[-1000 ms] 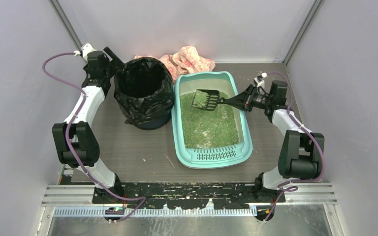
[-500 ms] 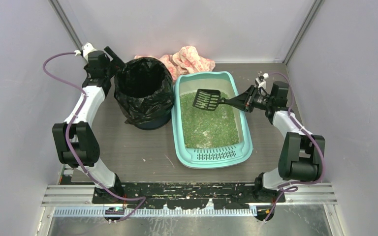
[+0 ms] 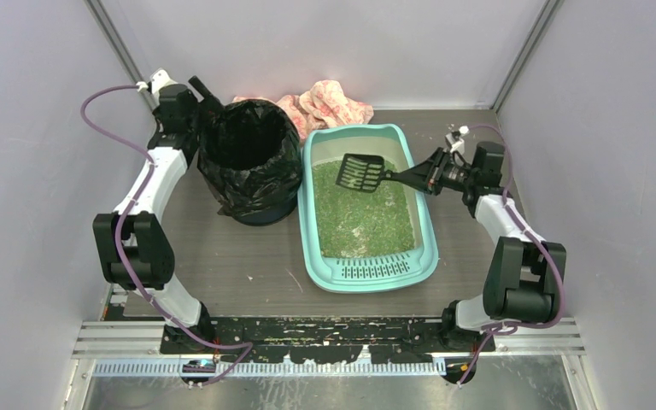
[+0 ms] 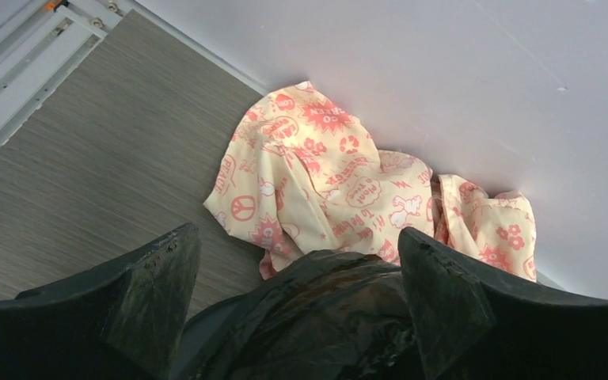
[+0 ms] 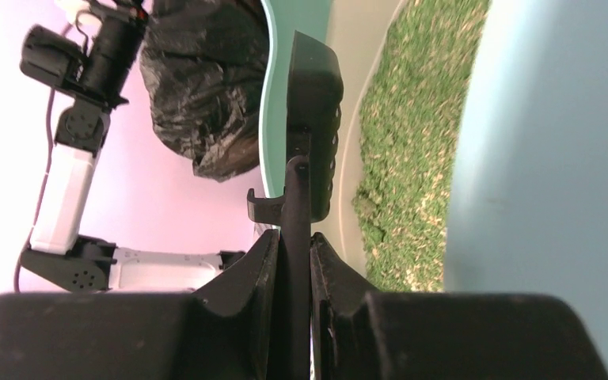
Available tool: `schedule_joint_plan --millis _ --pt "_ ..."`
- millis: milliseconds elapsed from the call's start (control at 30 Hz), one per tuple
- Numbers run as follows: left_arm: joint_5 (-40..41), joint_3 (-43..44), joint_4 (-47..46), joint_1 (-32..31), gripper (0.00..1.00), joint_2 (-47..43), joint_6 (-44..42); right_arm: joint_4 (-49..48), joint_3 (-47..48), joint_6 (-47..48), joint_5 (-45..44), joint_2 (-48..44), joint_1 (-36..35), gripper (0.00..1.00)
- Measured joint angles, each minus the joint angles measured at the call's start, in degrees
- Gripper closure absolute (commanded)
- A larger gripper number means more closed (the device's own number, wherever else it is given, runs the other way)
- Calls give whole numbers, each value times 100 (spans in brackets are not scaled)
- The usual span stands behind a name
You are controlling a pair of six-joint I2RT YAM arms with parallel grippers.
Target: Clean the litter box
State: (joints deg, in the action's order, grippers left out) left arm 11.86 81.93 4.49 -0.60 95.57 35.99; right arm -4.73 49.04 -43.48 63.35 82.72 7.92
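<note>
Black-bagged bin point(image 3: 252, 171) just left of litter box point(image 3: 376, 272); patterned cloth point(image 3: 333, 101) behind.

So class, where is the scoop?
In the top view the scoop hangs over the far end of the litter box, right of the bin, in the right arm's jaws.

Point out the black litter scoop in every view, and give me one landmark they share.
Top external: litter scoop centre-right, over the litter box's far end.
Left wrist: not in it.
Right wrist: litter scoop centre, edge-on, handle in the right claw.
Shared landmark: the black bin bag.
</note>
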Motion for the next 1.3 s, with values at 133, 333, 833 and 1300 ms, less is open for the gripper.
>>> schedule_joint_plan --millis 133,333,833,1300 --pt "0 35 -9 -59 6 0 4 -48 48 37 -50 -72 184 99" --pt "-4 37 -79 -57 6 33 7 575 289 459 -59 -74 -317 99" --pt "-7 35 -92 -57 6 33 9 769 2114 262 -98 118 -592 99" --pt "9 9 -129 -57 6 24 -52 1368 5799 297 -442 2796 -1908 99"
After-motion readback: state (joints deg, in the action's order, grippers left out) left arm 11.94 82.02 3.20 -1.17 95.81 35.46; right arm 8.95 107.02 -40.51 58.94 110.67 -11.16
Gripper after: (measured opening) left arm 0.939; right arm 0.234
